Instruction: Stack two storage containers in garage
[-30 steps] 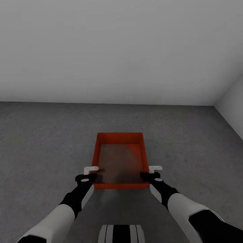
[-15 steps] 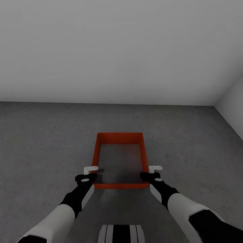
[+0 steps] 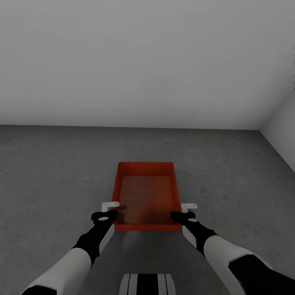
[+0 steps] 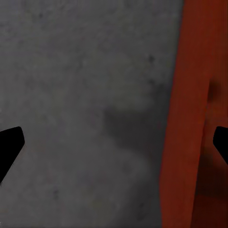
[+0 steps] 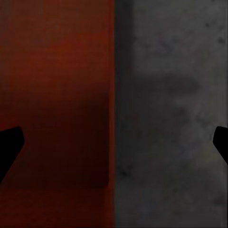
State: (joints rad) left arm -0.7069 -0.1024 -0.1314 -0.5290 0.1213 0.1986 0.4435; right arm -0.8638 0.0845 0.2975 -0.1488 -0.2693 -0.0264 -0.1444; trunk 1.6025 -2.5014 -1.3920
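On the left of the head view the left arm (image 3: pixel 88 246), white at the forearm and black toward the wrist, reached forward and down to the near left corner of the storage container (image 3: pixel 146 196). The left gripper (image 3: pixel 110 208) sat at that corner with its dark fingers (image 3: pixel 110 204) spread either side of the bin's left wall; in the left wrist view the left gripper (image 4: pixel 114 142) had its two dark fingertips (image 4: pixel 9 145) far apart at opposite edges of the picture, the red-orange wall (image 4: pixel 190 123) running between them nearer one tip, so the jaws stood wide and clamped nothing. Whether either tip touched the wall could not be told. The container, an open red-orange rectangular bin, lay on the floor (image 3: pixel 53 172), dark grey mottled concrete, in the middle of the head view, its long sides pointing away toward the plain grey-white back wall (image 3: pixel 147 61). It stood well apart from that wall and from the side wall (image 3: pixel 282 131) at the far right. On the right, the right arm (image 3: pixel 213 246) reached to the bin's near right corner, where the right gripper (image 3: pixel 184 209) straddled the right wall. In the right wrist view the right gripper (image 5: pixel 114 142) likewise showed its dark fingertips (image 5: pixel 9 147) wide apart, with the container's edge (image 5: pixel 57 95) and bare concrete (image 5: pixel 175 118) between them, gripping nothing.
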